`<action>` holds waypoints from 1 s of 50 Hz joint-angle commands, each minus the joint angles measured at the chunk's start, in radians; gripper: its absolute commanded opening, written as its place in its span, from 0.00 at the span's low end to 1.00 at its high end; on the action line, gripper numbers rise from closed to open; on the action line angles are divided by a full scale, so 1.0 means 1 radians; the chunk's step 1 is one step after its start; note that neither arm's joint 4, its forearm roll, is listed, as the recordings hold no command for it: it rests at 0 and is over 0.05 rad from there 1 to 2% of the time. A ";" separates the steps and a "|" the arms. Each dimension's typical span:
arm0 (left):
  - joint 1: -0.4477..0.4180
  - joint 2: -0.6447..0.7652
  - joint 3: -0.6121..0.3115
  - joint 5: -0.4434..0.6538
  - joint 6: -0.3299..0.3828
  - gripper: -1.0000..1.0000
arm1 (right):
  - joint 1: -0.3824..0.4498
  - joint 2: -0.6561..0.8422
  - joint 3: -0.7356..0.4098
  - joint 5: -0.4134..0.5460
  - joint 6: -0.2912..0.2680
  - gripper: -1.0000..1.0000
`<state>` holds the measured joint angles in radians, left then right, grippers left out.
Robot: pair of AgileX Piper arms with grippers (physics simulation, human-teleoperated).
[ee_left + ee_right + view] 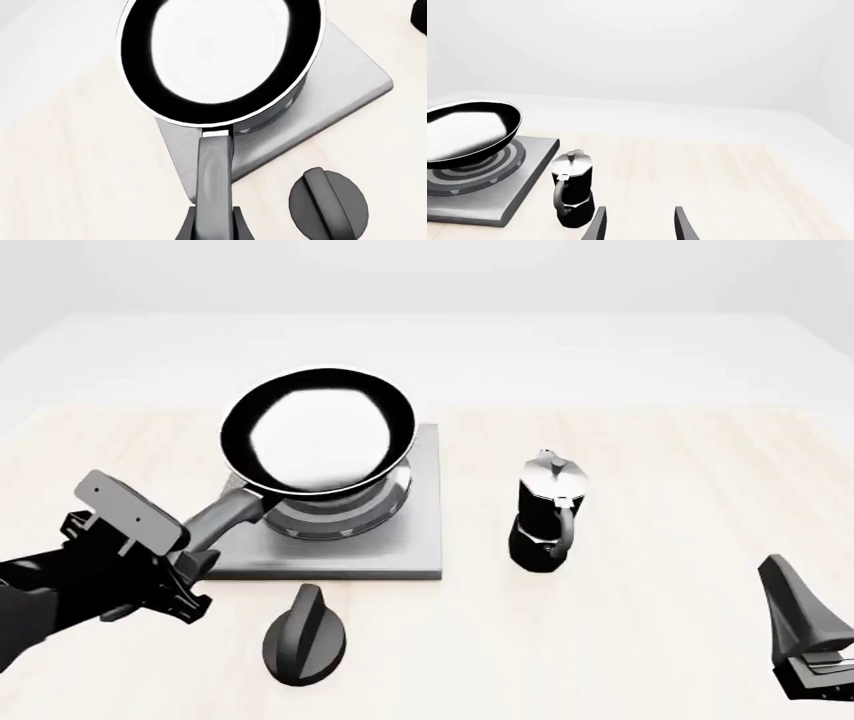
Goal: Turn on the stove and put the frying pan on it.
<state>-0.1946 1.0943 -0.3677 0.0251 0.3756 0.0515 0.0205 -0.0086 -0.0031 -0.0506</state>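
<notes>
The frying pan [318,435] is a glossy black round pan with a pale reflective inside. It sits tilted over the silver burner rings [336,516] of the grey square stove [416,540]. Whether its base touches the rings I cannot tell. My left gripper [190,556] is shut on the pan's long black handle [215,170], with the pan [220,55] straight ahead of its fingers. The black oval knob [304,633] lies on the table in front of the stove plate, near the left gripper. Far off at the front right, my right gripper [639,227] stands open and holds nothing.
A small black-and-silver moka pot [547,510] stands upright just right of the stove, between the two arms. The right wrist view shows the moka pot [572,192] off to the left of the right fingers. The light wooden table [667,460] runs back to a white far edge.
</notes>
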 commanded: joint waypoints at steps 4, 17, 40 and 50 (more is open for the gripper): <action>0.003 0.037 0.009 -0.073 0.009 0.00 | -0.001 -0.005 0.000 0.005 -0.001 1.00; 0.004 0.084 0.038 -0.129 0.010 0.00 | -0.001 -0.007 0.001 0.008 -0.001 1.00; 0.007 0.119 0.057 -0.166 0.015 0.00 | -0.001 -0.002 0.001 0.002 -0.002 1.00; 0.007 0.133 0.062 -0.179 0.019 0.00 | -0.001 0.001 0.001 0.000 -0.002 1.00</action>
<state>-0.1902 1.2214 -0.2932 -0.1323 0.3725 0.0507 0.0190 -0.0071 -0.0011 -0.0529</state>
